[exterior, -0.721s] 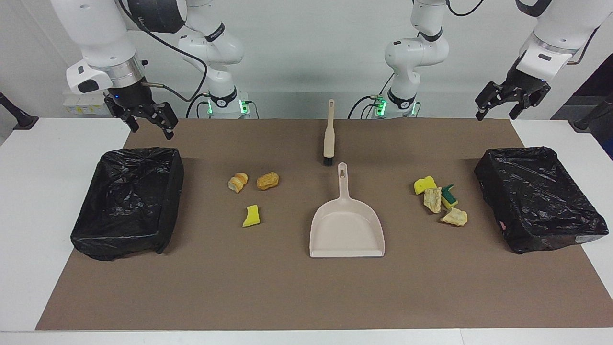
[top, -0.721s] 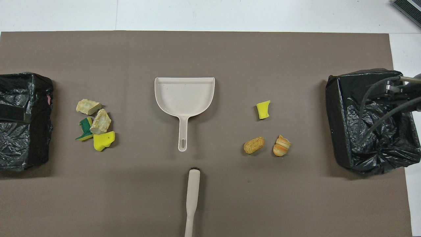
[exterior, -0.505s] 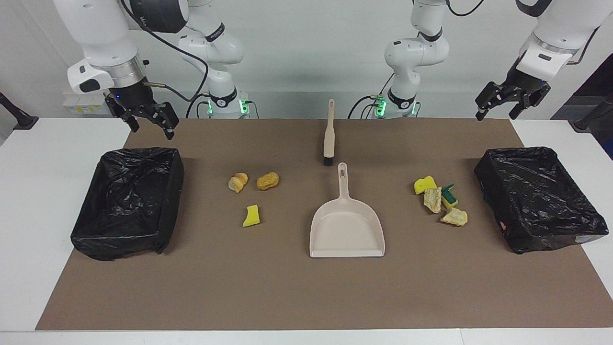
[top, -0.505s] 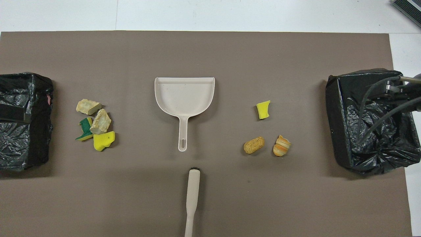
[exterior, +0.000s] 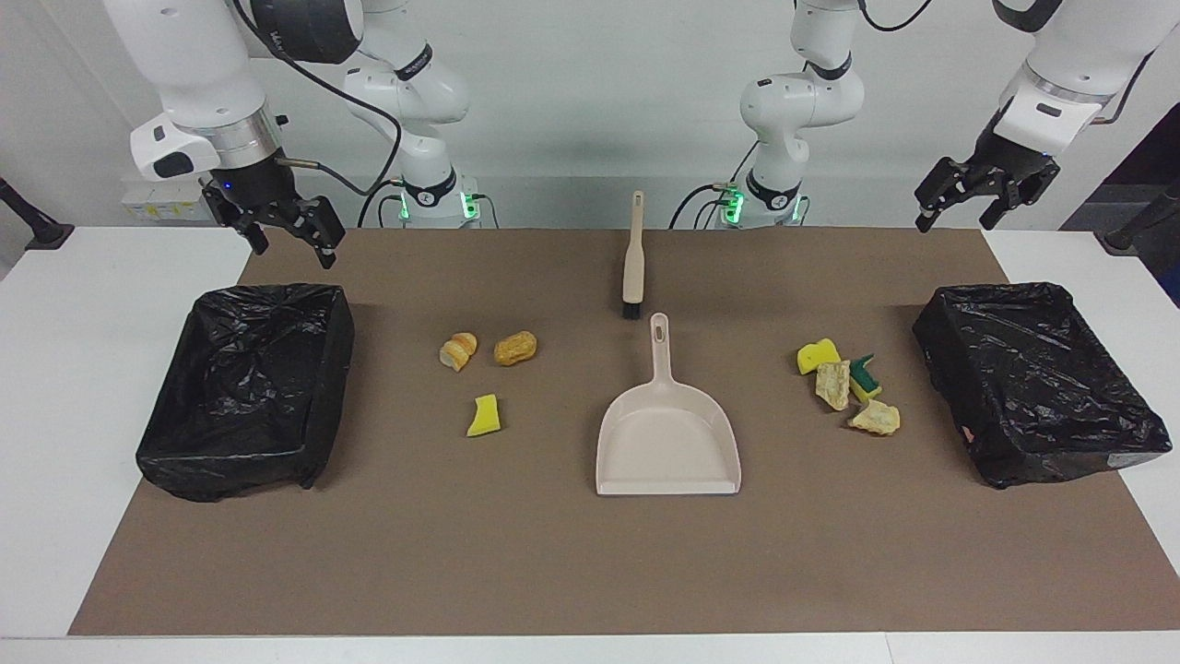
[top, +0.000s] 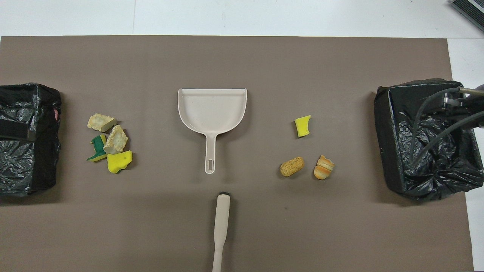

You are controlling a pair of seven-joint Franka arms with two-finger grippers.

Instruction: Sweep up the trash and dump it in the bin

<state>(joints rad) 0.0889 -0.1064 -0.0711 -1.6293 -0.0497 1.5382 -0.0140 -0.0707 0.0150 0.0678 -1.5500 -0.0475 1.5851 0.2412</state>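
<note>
While nothing on the mat has moved, both the left gripper (exterior: 961, 205) and right gripper (exterior: 288, 232) are hanging open and empty; the trash (exterior: 846, 385) is lying unswept beside the dustpan (exterior: 667, 447).

No readable text

Nothing legible is showing on the dustpan (exterior: 667, 441), the brush (exterior: 632, 258), the bins (exterior: 249, 387) or the desk (exterior: 111, 350); no labels, brands or numbers.
</note>
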